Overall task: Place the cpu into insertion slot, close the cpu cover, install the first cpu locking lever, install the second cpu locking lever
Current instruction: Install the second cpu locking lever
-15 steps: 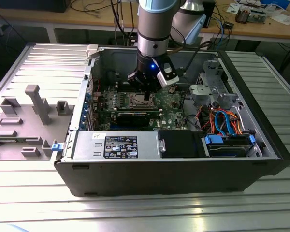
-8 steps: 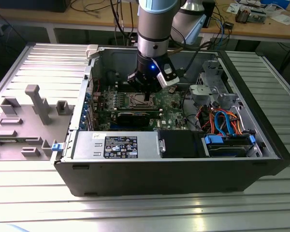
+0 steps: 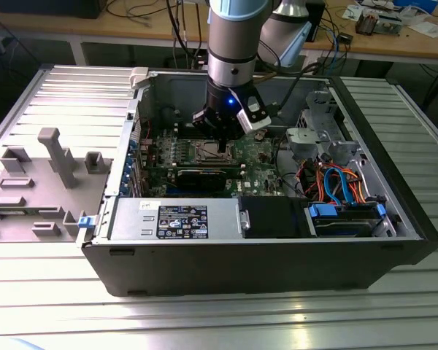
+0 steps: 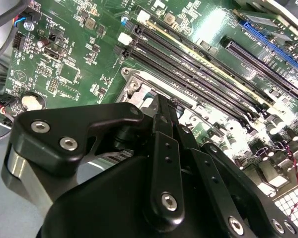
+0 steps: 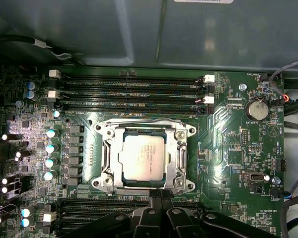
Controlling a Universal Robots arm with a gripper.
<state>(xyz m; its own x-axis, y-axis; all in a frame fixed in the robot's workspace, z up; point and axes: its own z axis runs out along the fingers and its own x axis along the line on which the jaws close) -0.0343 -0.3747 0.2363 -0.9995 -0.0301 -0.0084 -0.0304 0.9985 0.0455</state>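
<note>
Gripper (image 5: 159, 196): fingers pressed together, empty, tips at the socket frame's lower edge.
Cpu (image 5: 142, 157): centre frame, seated in insertion slot (image 5: 111, 182).
Cpu cover (image 5: 179, 154): down around it.

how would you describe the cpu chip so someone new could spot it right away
Look inside the open computer case at the green board on its floor. Near the board's middle sits a silver metal frame, just ahead of the gripper. The chip is the flat, pale square seen through that frame's window, the only plain metal square among long black slots and small parts.
</note>
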